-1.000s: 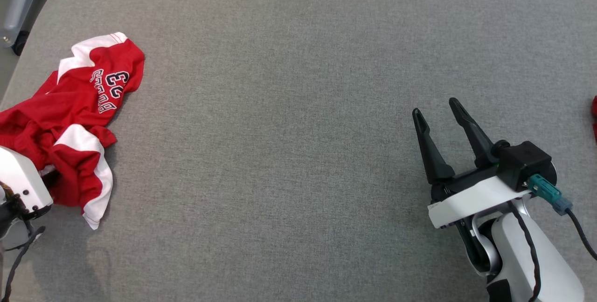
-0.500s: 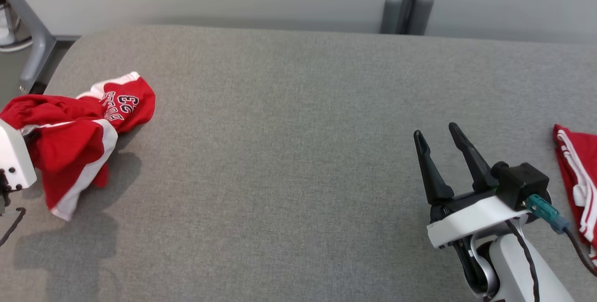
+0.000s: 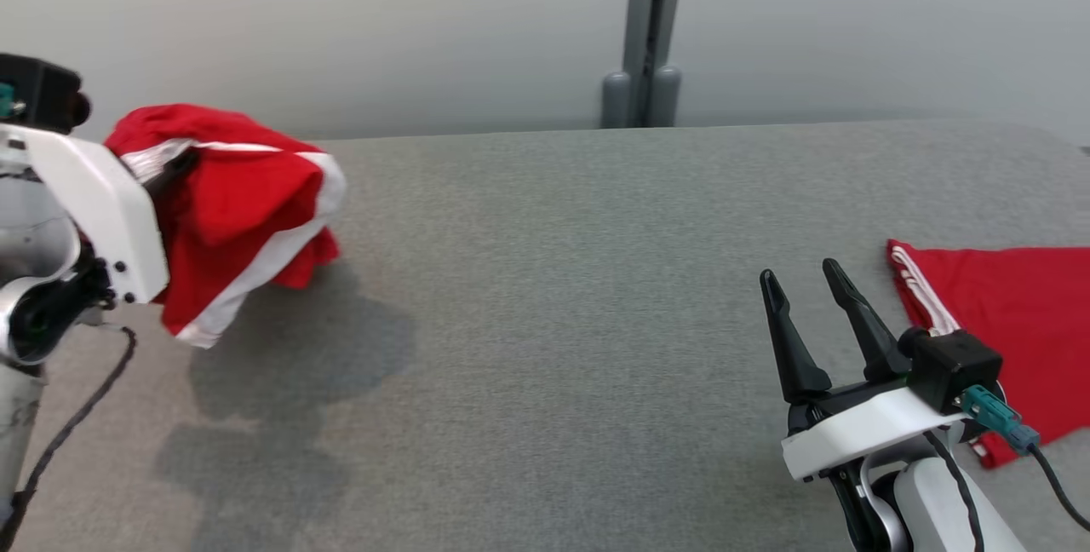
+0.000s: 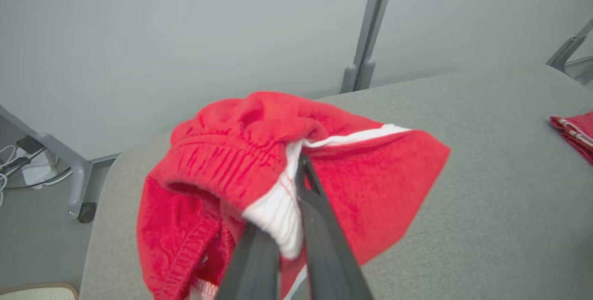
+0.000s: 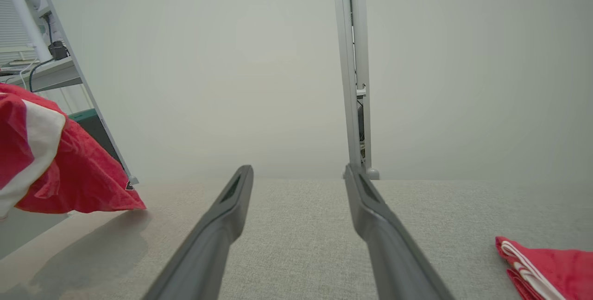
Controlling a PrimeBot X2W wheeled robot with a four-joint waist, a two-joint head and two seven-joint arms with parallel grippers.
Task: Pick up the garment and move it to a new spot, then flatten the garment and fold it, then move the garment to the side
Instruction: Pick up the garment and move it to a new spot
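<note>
The garment [image 3: 238, 194], red with white bands, is bunched into a loose bundle and hangs over the far left part of the table [image 3: 545, 296]. Its long axis runs steeply downward, from the gathered top at the pinch to a white-edged hem that droops to the near left. A shorter red flap points right. A broad shadow [image 3: 298, 347] lies on the grey cloth beneath it. The bundle seems to hang clear of the surface, though from the right wrist view its lowest red corner may just brush the table.

The left arm is raised at the left edge of the head view, its white wrist casing tilted, and its fingers reach to the right and toward the far wall [image 3: 426, 24]. The left gripper [image 4: 299, 175] is pressed together on a fold of the white band, with red cloth spilling over and around both fingers. The garment thus sits at the fingertips and just beyond them, mostly drooping below.

The right arm rests low at the near right. The right gripper [image 3: 797, 271] is spread wide with nothing between its fingers, which point away toward a grey post [image 3: 647, 32]. It is well apart from the garment. A folded red cloth [image 3: 1005, 313] lies flat on the table just right of it.
</note>
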